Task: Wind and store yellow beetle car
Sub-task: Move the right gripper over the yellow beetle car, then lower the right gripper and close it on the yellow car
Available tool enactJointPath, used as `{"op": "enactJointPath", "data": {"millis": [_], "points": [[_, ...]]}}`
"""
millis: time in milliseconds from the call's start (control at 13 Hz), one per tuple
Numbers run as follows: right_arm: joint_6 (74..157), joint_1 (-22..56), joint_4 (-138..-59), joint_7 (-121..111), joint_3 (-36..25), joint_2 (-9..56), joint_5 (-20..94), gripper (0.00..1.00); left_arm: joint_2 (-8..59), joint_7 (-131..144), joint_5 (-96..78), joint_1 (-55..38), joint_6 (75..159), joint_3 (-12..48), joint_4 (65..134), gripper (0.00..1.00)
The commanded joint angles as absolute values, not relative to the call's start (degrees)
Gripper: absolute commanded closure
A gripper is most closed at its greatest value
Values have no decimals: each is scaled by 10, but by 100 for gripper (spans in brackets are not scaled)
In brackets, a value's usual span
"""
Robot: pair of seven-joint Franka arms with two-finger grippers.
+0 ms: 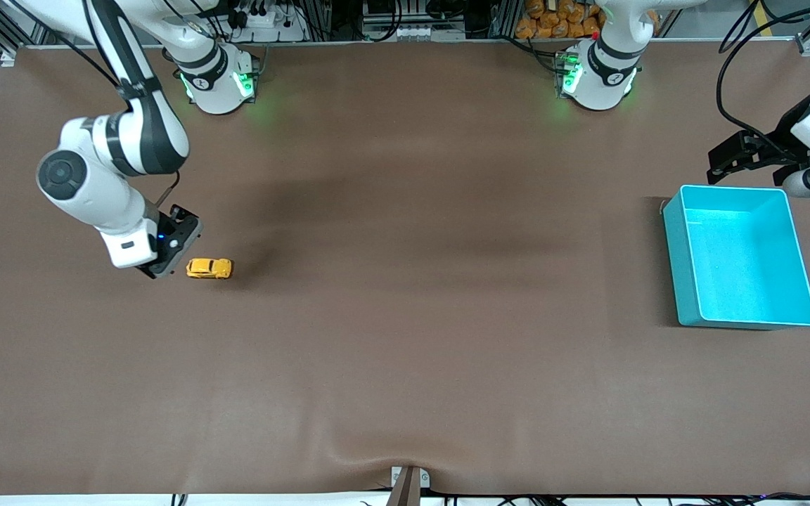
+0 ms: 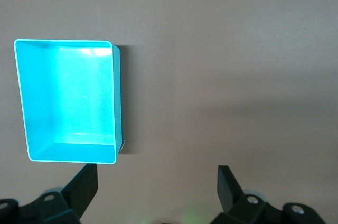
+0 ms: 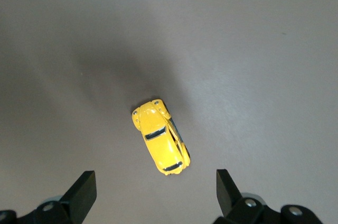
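brown table (image 1: 405, 351), bare over most of its area, nearest strip to the front camera has a small bracket (image 1: 408, 485) at the edge. nothing sits between the car and the bin, wide open stretch of table there.

turquoise bin (image 1: 686, 260) at the left arm's end of the table, open top, nothing seen inside, also clear in the left wrist view (image 2: 119, 97). yellow beetle car (image 1: 209, 268) at the right arm's end, on its wheels on the table, well apart from the bin, about as near the front camera as the bin. nothing touching it.

right gripper (image 1: 169, 256) low, just beside the car on the side toward the right arm's end, forearm bent down and angled toward it, wrist pointing straight down. in the right wrist view the gripper (image 3: 153, 195) has fingers spread wide, holding nothing, car (image 3: 161, 137) lies ahead of the fingertips, not between them.

left gripper (image 1: 728, 158) over the table just farther from the front camera than the bin, arm waits there. left wrist view shows its fingers (image 2: 84, 187) wide apart, empty.

car's long axis runs along the table's length, end to end between the two arms' ends. which end is the nose, cannot tell.
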State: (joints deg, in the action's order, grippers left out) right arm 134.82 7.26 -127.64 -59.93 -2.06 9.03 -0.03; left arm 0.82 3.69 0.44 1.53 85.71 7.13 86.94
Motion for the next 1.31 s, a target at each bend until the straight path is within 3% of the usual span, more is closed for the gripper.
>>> {"op": "enactJointPath", "data": {"millis": [0, 231, 692, 1231], "points": [[1368, 75, -1279, -671, -20, 120, -6, 0, 8, 72, 7, 16, 856, 76, 869, 0], [1398, 81, -1279, -742, -20, 147, -6, 1, 7, 72, 6, 16, 856, 77, 870, 0], [1436, 82, -1281, -758, -21, 185, -14, 16, 6, 71, 9, 16, 856, 78, 869, 0], [1462, 82, -1285, -759, -21, 197, -36, 21, 6, 65, 9, 18, 856, 78, 867, 0]]}}
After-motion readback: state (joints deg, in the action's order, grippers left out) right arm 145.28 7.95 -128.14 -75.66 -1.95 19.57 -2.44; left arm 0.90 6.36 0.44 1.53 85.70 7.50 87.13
